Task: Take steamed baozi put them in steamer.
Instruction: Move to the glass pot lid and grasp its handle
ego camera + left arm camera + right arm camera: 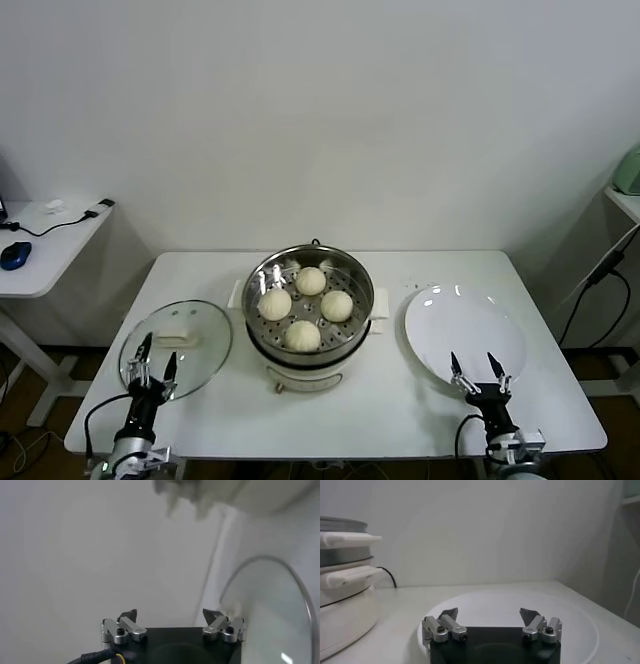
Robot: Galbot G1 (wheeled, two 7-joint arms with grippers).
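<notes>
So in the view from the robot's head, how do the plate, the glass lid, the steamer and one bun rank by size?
1. Steamer, largest, counting its base.
2. Plate and glass lid: look much alike, so I won't rank them.
3. One bun, by far the smallest.

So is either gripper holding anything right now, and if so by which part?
Nothing is held. The left gripper by the glass lid and the right gripper at the plate both have empty, open jaws.

glass lid (177, 348), white plate (465, 331), table (390, 400)
</notes>
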